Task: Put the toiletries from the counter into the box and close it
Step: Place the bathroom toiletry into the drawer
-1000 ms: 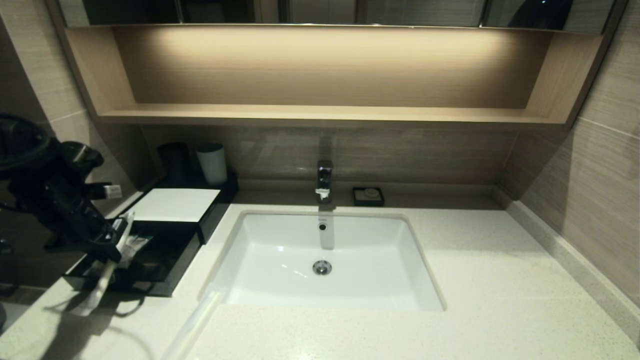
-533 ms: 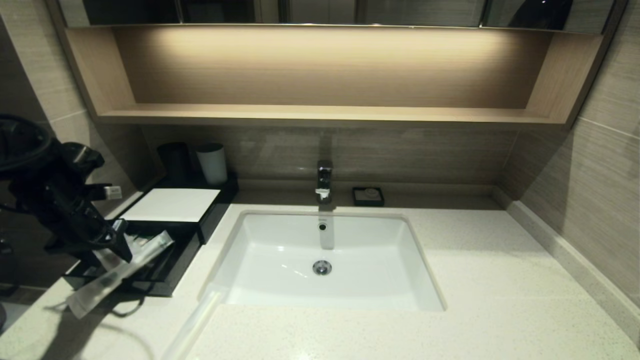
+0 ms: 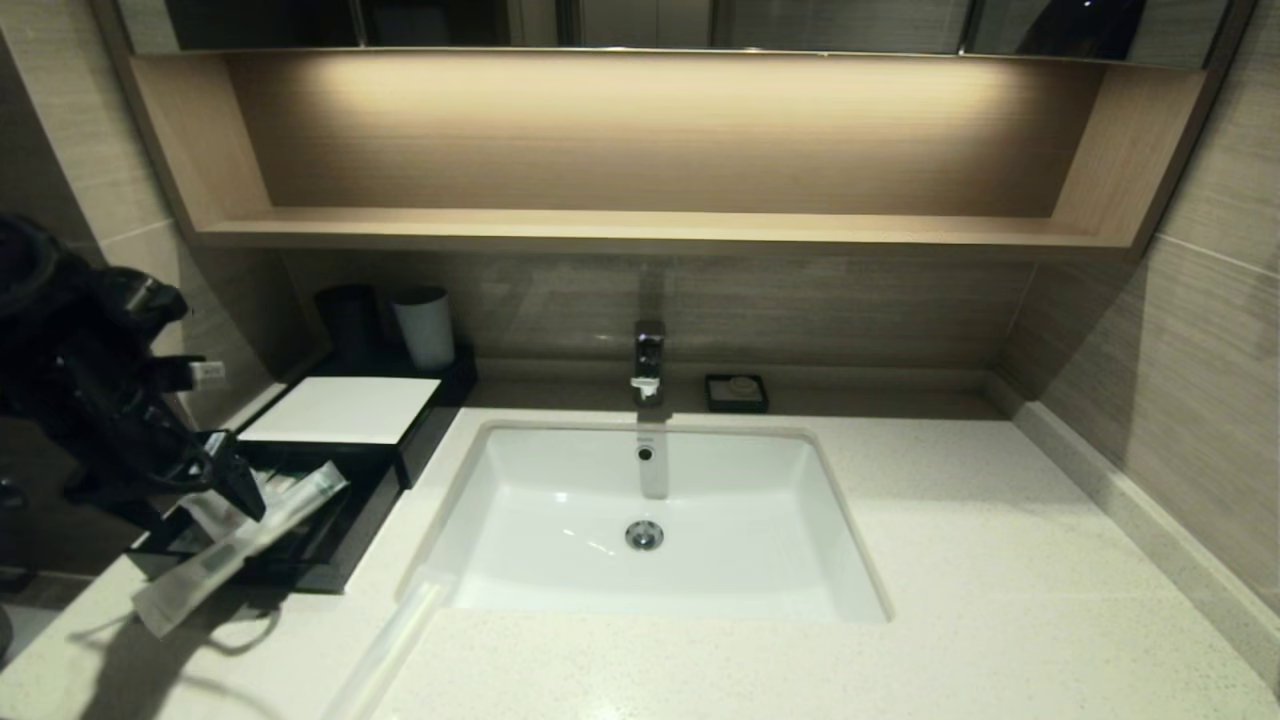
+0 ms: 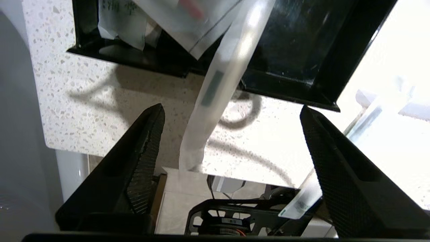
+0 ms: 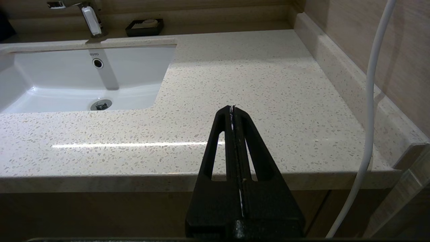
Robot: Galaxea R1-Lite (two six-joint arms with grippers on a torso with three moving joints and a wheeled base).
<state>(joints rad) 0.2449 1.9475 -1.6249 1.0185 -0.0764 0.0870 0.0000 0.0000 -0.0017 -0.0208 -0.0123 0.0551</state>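
Observation:
A black open box (image 3: 372,512) stands at the counter's left, its white-lined lid (image 3: 345,410) lying open behind it. A long translucent packet (image 3: 240,545) lies slanted across the box's front rim, one end inside, the other hanging over the counter; it also shows in the left wrist view (image 4: 218,87). Other wrapped toiletries (image 4: 124,20) lie inside the box (image 4: 295,50). A second long packet (image 3: 385,645) lies on the counter by the sink's front left corner. My left gripper (image 3: 228,478) hangs open above the box's front, holding nothing (image 4: 231,107). My right gripper (image 5: 232,107) is shut and empty at the counter's right front edge.
A white sink (image 3: 850,560) with a faucet (image 3: 648,360) fills the counter's middle. A black cup (image 3: 347,320) and a white cup (image 3: 424,327) stand behind the lid. A soap dish (image 3: 736,392) sits at the back. The counter's open edge borders the box's left.
My left gripper let go of the long packet, which tipped over and now lies across the box's front rim. The gripper then drew back a little to the left.

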